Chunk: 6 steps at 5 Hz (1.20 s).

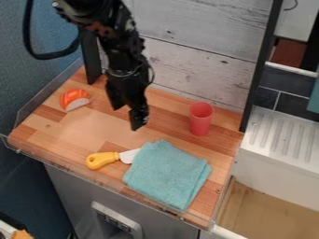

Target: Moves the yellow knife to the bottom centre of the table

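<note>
The black gripper (126, 115) hangs over the wooden table (81, 130), left of its middle and behind the knife. Its two fingers stand apart, with nothing seen between them. The yellow knife (103, 160) lies near the front edge, left of centre, below the gripper in the view. Its yellow handle points left and its pale blade points right, up to the teal cloth (167, 172). The blade's far end is hidden at the cloth's left edge.
An orange and white sushi-like toy (74, 99) lies at the back left. A red cup (200, 118) stands upright at the back right. A clear low rim (112, 186) runs along the front, a patterned wall (199, 65) stands behind, and a white ribbed drainer (283, 135) is at right.
</note>
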{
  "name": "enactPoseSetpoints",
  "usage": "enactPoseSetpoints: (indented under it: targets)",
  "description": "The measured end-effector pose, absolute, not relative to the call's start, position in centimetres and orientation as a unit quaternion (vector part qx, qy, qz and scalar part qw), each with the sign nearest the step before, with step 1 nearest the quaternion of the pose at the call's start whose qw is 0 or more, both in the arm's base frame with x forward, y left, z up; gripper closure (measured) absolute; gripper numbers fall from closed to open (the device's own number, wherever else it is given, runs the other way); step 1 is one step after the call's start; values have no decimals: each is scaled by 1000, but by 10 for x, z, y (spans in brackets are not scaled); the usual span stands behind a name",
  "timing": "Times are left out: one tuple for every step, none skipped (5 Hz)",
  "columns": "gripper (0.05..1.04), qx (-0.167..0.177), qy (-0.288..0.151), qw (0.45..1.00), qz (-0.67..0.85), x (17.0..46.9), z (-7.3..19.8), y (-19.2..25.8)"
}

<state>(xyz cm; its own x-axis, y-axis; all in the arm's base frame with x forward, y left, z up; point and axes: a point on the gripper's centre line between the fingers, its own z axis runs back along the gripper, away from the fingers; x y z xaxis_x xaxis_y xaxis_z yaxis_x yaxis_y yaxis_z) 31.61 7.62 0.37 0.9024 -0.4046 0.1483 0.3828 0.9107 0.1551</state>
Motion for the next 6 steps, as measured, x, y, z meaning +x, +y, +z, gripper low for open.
enactPoseSetpoints:
  targets:
    - [83, 83, -81, 972, -203, 308, -2, 83]
    - [83, 86, -74, 971, -210, 297, -8, 95]
    - [83, 92, -46, 970, -220, 288, -20, 101]
    - [83, 84, -19, 971, -222, 279, -39, 106]
    - [83, 82, -7, 968, -238, 276, -52, 106]
    - [83, 76, 2, 966, -246, 270, -60, 104]
